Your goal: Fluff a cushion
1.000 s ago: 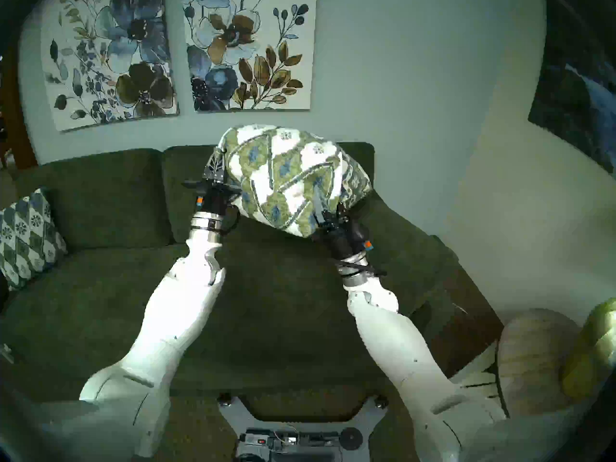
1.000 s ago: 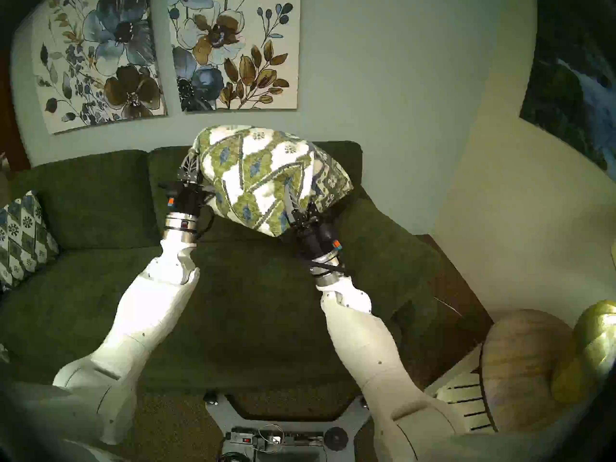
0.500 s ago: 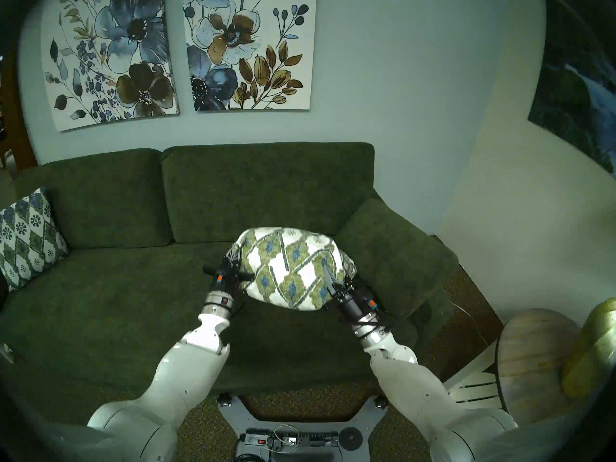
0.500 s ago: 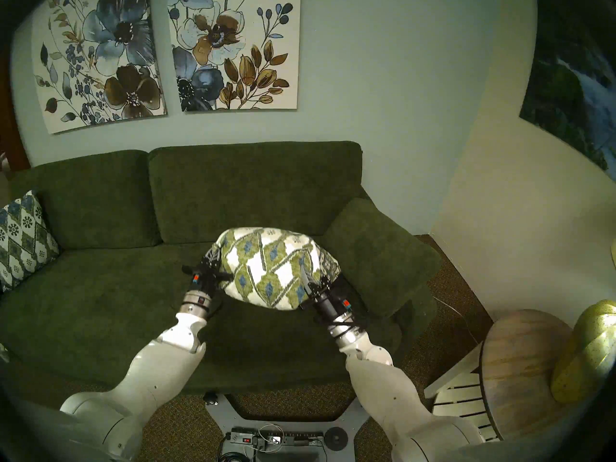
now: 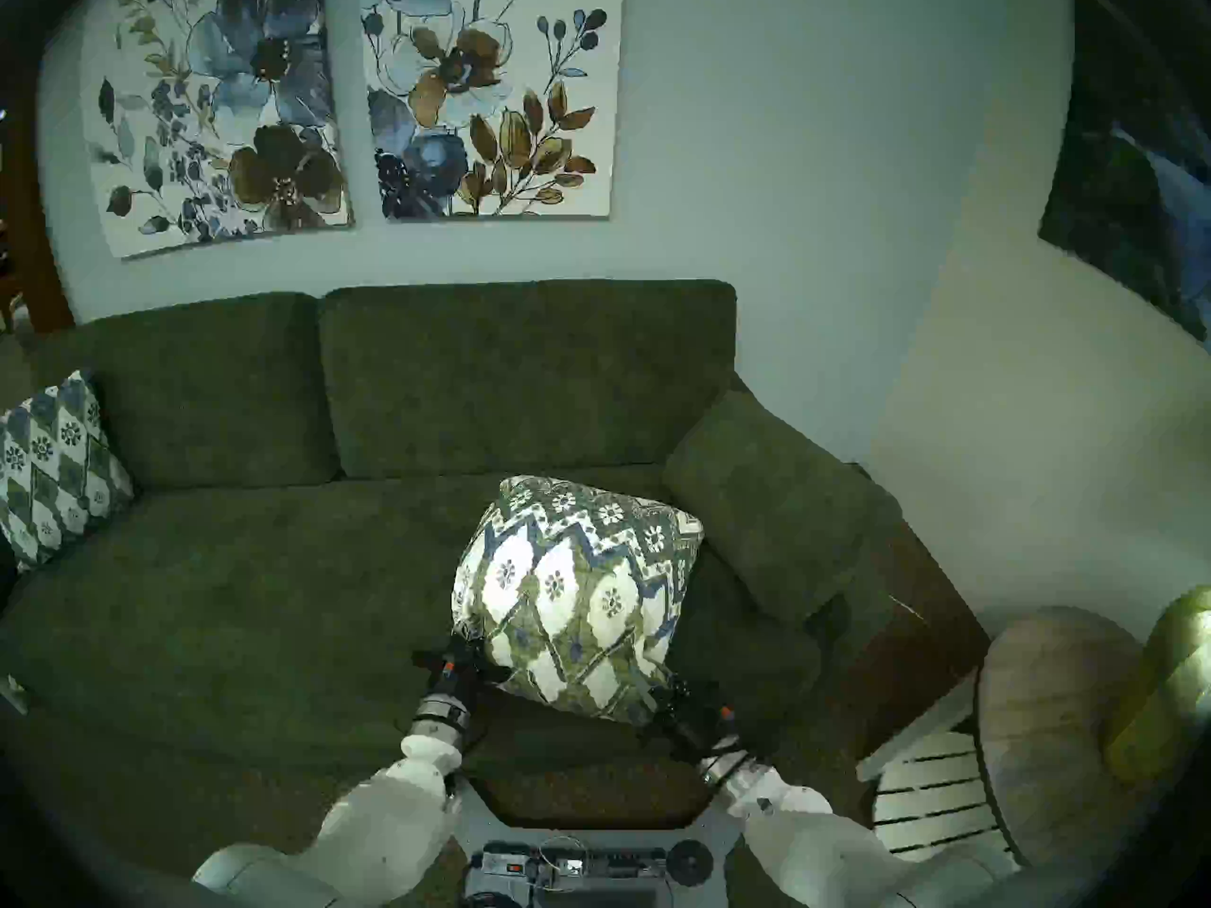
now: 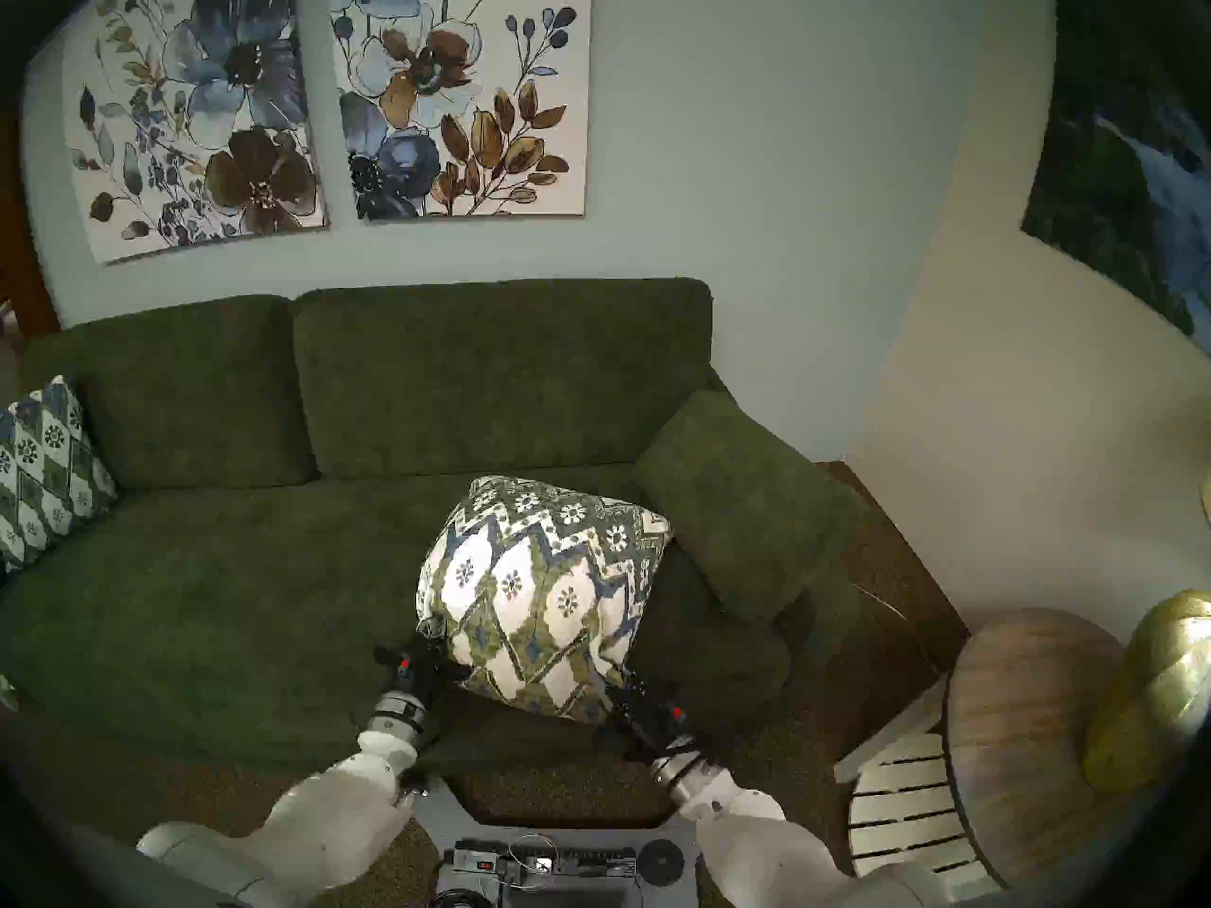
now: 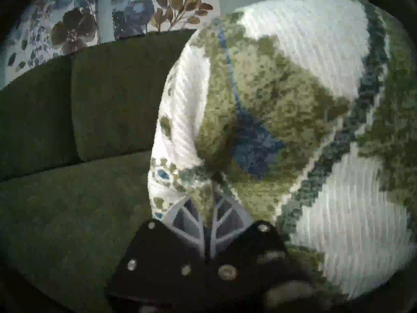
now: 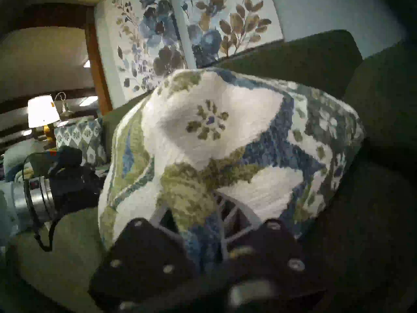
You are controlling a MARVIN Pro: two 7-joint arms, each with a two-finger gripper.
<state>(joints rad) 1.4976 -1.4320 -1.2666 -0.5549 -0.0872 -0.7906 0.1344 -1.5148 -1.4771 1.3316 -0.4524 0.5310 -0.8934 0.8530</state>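
Head stereo left: I hold the patterned cushion (image 5: pixel 576 592) low over the green sofa (image 5: pixel 262 592) seat, beside its right armrest. My left gripper (image 5: pixel 466 641) is clamped on the near-left corner, my right gripper (image 5: pixel 655 694) clamped on the near-right corner. The cushion extends away from both hands toward the backrest, so either arm is equally placed for another shake, I judge.
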